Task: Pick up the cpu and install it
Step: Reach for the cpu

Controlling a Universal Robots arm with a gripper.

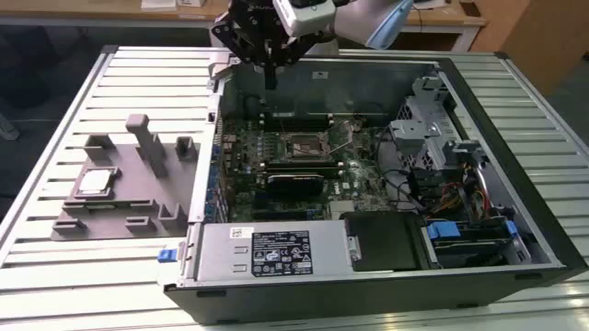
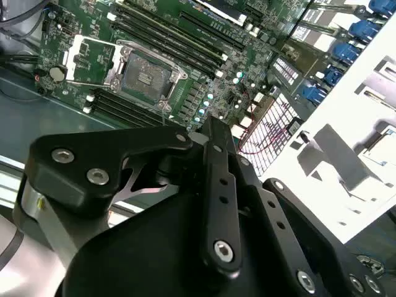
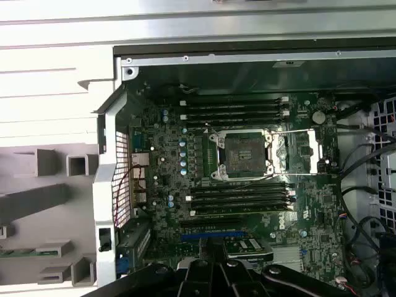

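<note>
The cpu (image 1: 95,181), a small flat square with a dull silver metal top, lies flat in a recess of the grey plastic fixture (image 1: 124,203). The fixture is a matte moulded plate with blocky upright posts, and it sits on the ribbed, pale metal surface (image 1: 55,276) at the exterior view's left, just beside the open computer case (image 1: 515,172).

The gripper (image 1: 270,84) hangs well apart from the cpu, above the far rim of the case. Its black, bolted linkage bars taper down to fingers that are pressed together on nothing. In the second wrist view the same dark, satin-finished links with round screw heads crowd the foreground, ending at the gripper (image 2: 213,129).

Inside the case lies the green motherboard (image 1: 241,179), studded with small capacitors. Its square cpu socket (image 1: 307,145) stands empty. In the first wrist view the cpu socket (image 3: 242,154) has a bright steel frame, and its load plate (image 3: 298,151) is swung open alongside. Long black memory slots (image 3: 235,108) run in parallel rows on both sides of the socket. A silver sheet-metal power supply (image 1: 221,252) with a printed label fills the near corner.
</note>
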